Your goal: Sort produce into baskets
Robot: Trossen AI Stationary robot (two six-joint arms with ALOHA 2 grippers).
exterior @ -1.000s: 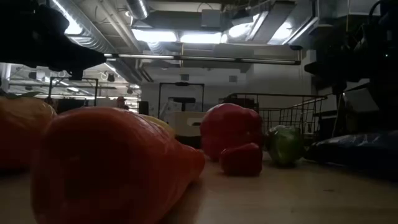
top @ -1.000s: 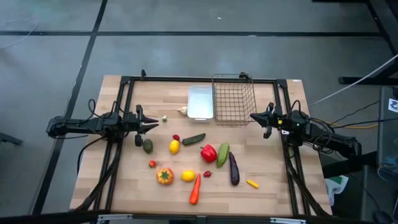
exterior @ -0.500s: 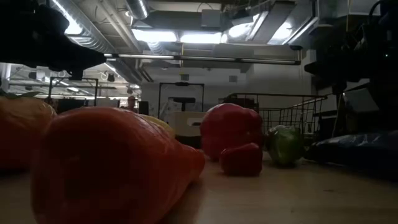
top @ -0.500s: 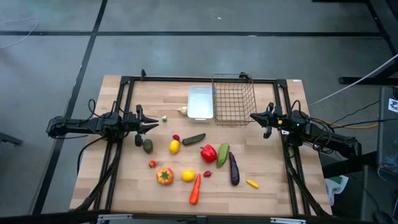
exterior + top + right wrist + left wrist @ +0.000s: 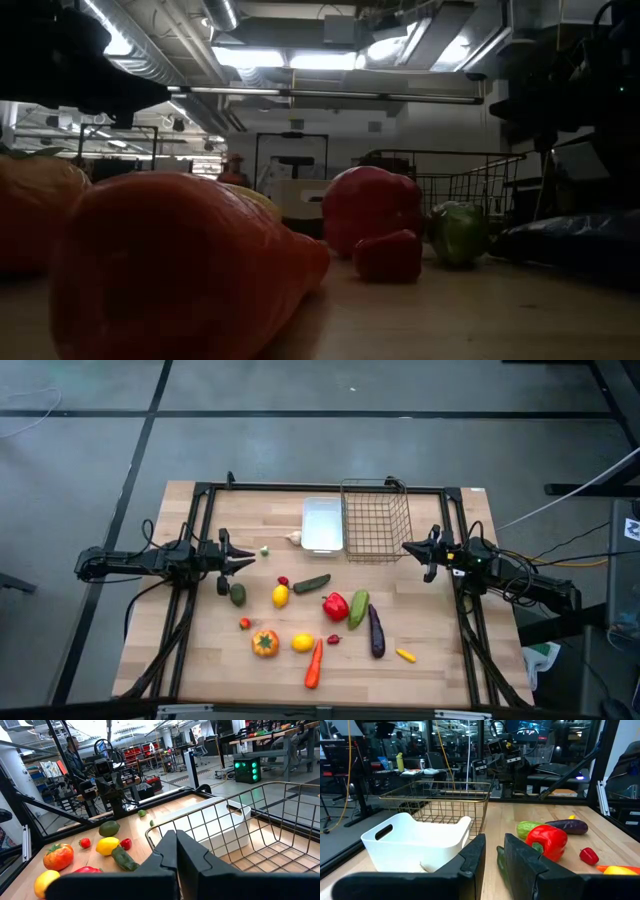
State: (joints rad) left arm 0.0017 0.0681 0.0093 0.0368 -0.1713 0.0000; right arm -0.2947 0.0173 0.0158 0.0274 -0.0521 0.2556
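Note:
The produce lies loose on the wooden table: a red pepper [image 5: 335, 605], an orange tomato [image 5: 265, 643], two lemons [image 5: 281, 596] [image 5: 302, 643], a carrot [image 5: 314, 664], a purple eggplant [image 5: 376, 631], a green cucumber [image 5: 358, 608] and small chillies [image 5: 405, 655]. At the far side the white tray [image 5: 322, 523] stands beside the wire basket [image 5: 376, 520]. My left gripper [image 5: 248, 559] hovers level at the table's left, slightly open and with nothing between its fingers [image 5: 491, 852]. My right gripper [image 5: 405, 547] hovers level at the right, next to the basket, shut and holding nothing [image 5: 176, 840].
A garlic bulb [image 5: 294, 538] and a small green piece [image 5: 265, 550] lie left of the tray. A black frame [image 5: 320, 488] runs along the table's far and side edges. Bare wood shows along the near edge and at the near left.

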